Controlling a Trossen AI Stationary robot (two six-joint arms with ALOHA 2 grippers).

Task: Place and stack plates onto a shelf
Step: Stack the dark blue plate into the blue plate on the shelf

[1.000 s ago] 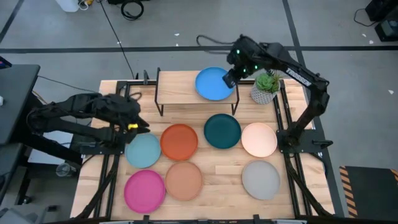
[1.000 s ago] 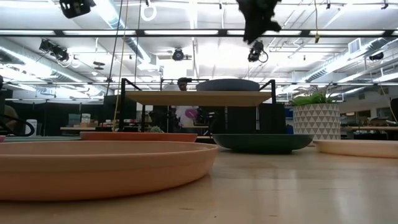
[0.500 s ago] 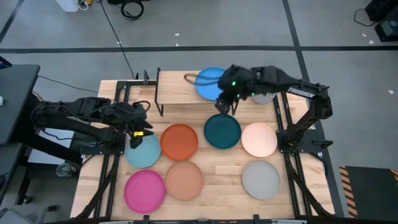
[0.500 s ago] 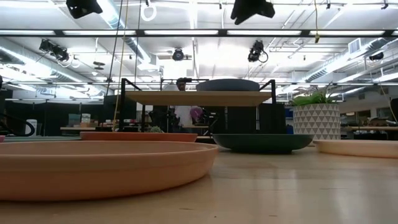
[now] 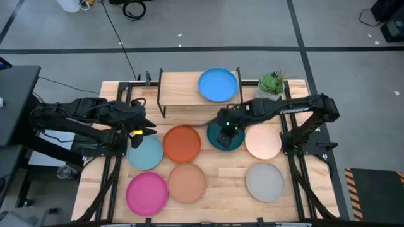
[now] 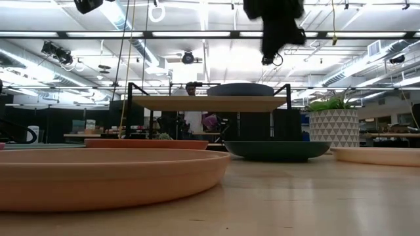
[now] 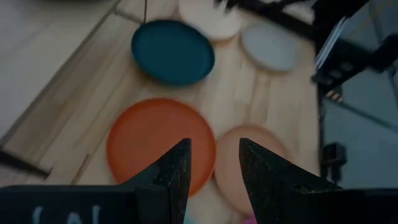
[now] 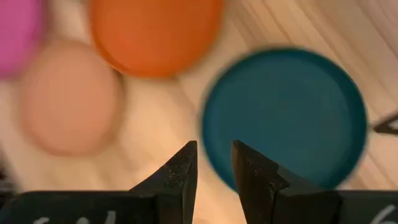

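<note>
The slatted wooden surface [image 5: 221,183] carries the shelf [image 5: 180,94] at 12 o'clock, with the bright blue plate [image 5: 218,84] lying flat on its right half. The right hand [image 5: 226,131], fingers slightly spread and empty, hovers over the dark teal plate [image 5: 228,133]. The left hand [image 5: 140,129], slightly spread, waits at 9 o'clock. Only the low view shows a person [image 6: 192,118] behind the shelf.

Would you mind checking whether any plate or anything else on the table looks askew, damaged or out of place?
Nothing stands out. The bright blue plate lies flat on the shelf, seven more plates lie flat on the table, none overlapping, and the potted plant stands upright. The right gripper is over the dark teal plate.
</note>
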